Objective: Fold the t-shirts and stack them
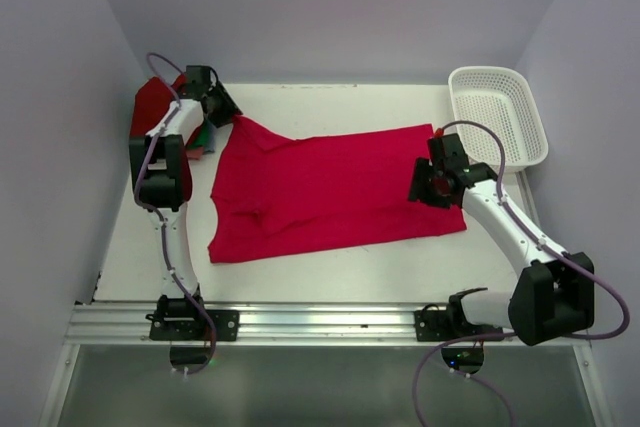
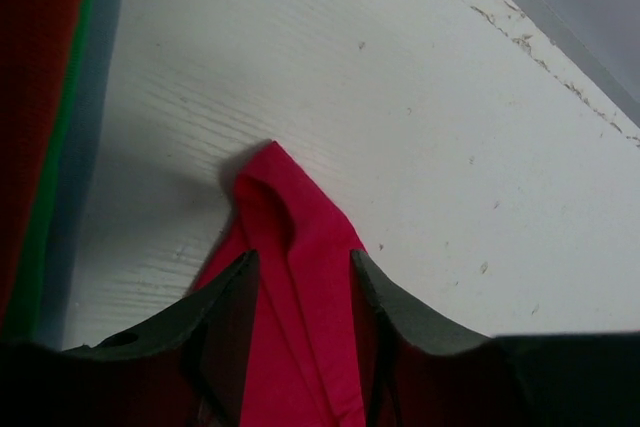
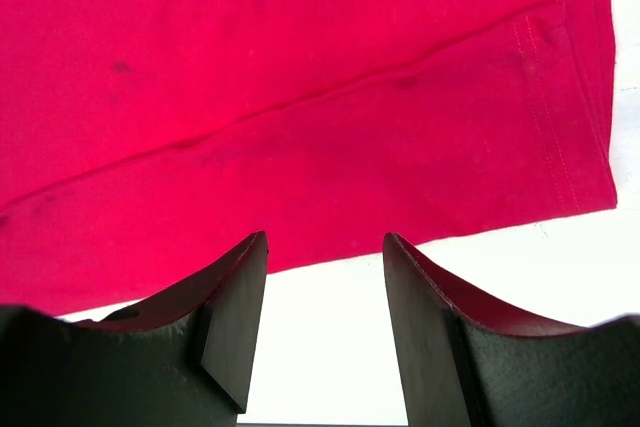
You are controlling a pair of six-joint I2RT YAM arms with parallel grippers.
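Note:
A bright crimson-pink t-shirt [image 1: 330,187] lies spread on the white table, roughly flat. Its far-left sleeve is drawn out to a point. My left gripper [image 1: 232,117] is opening at that sleeve tip; in the left wrist view the bunched cloth [image 2: 300,237] fills the gap of the gripper [image 2: 302,257]. My right gripper [image 1: 425,187] stands open at the shirt's right edge. In the right wrist view bare table shows between the tips of the gripper [image 3: 325,237], and the hem [image 3: 300,97] lies just beyond them. Folded t-shirts [image 1: 150,107] are stacked at the far left, behind the left arm.
A white lattice basket [image 1: 535,132] stands at the back right corner. The folded stack shows as dark red [image 2: 40,97] and green [image 2: 60,167] edges on the left of the left wrist view. The table's back edge [image 2: 560,77] runs close behind the sleeve tip.

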